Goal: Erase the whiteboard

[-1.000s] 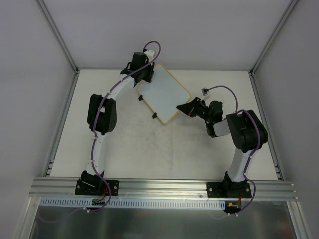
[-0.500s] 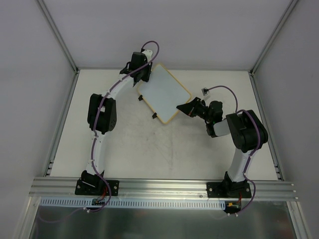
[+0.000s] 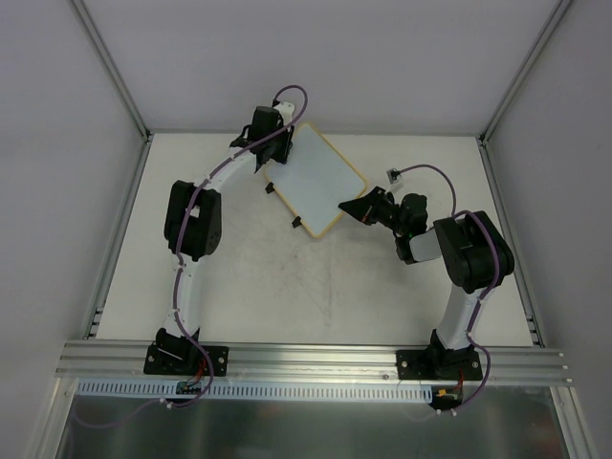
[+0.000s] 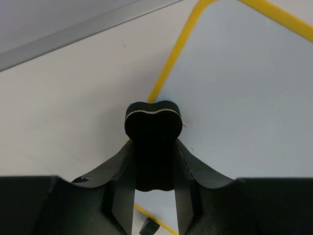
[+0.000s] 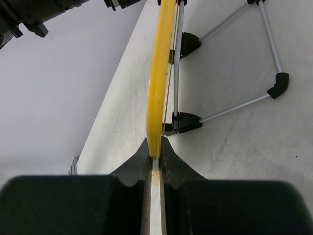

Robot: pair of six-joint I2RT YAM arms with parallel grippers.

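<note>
Left gripper point(image 4: 153, 147) clenching eraser point(image 4: 152, 122) at whiteboard point(image 3: 316, 182) edge, right gripper point(image 5: 155, 152) clamping its yellow frame point(image 5: 159, 73), white table point(image 3: 287, 287), grey walls point(image 3: 382, 57)

The whiteboard point(image 3: 316, 182), in the upper middle, is white with a thin yellow frame. The eraser point(image 4: 152, 142) is black with one thin white line. The desk point(image 3: 287, 287) is pale cream with faint grey marks.

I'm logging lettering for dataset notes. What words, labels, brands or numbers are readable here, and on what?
None can be read.
The whiteboard bears no writing; the left wrist view shows only a tiny red speck beside the black eraser.
The small white tag at the end of the purple cable is too small to read.
</note>
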